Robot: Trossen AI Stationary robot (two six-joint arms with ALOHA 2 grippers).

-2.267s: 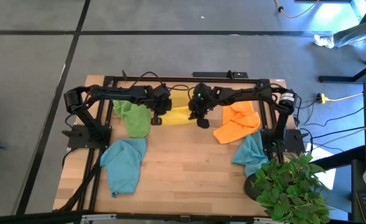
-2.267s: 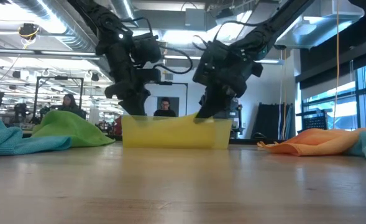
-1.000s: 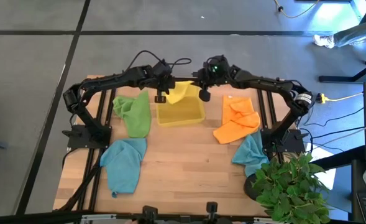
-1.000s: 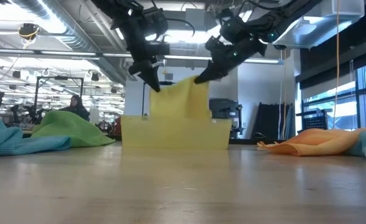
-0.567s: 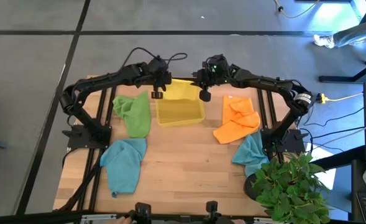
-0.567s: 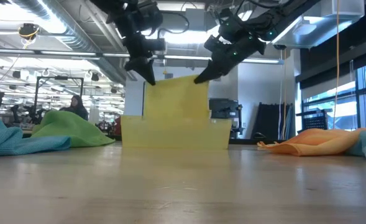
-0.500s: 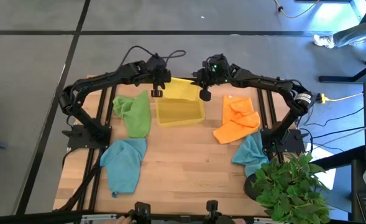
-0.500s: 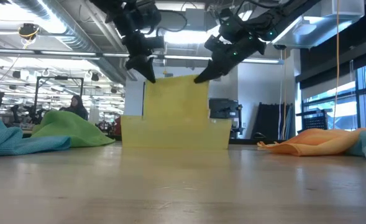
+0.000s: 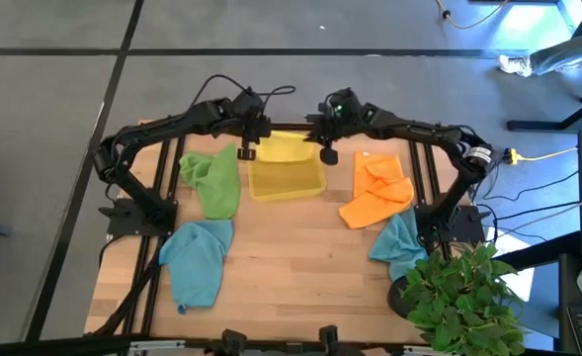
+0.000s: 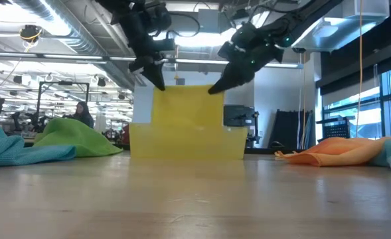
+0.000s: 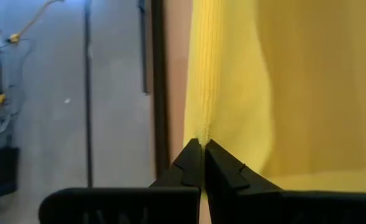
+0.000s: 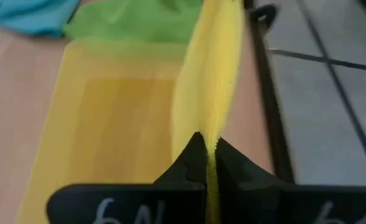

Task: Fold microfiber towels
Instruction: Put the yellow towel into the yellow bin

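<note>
The yellow towel [image 10: 187, 106] hangs as a flat sheet between my two grippers, above the far part of the translucent yellow tray [image 9: 289, 182]. My left gripper [image 10: 159, 83] is shut on its upper left corner and my right gripper [image 10: 213, 88] on its upper right corner. The towel's lower edge is hidden behind the tray's wall [image 10: 185, 145]. A green towel [image 9: 214, 178], an orange towel [image 9: 374, 194] and two teal towels [image 9: 197, 259] [image 9: 401, 242] lie crumpled on the table. My left gripper pinches the yellow towel's upper left corner [image 11: 202, 132] between its two fingers, slanting down from above. The towel hangs below the fingers, its top edge level. My right gripper pinches the upper right corner [image 12: 211, 127] between its two fingers, slanting down from above. The towel hangs below, spread toward the other gripper.
The tray stands at the middle of the table's far half. The green towel lies to its left and the orange one to its right. A potted plant [image 9: 460, 297] stands at the near right corner. Bare wood [image 9: 300, 267] lies near the front.
My left gripper has risen and gone a little toward the table's far edge with its corner. The yellow towel, earlier slanting and bunched, is now spread flat with a level top edge between both grippers.
</note>
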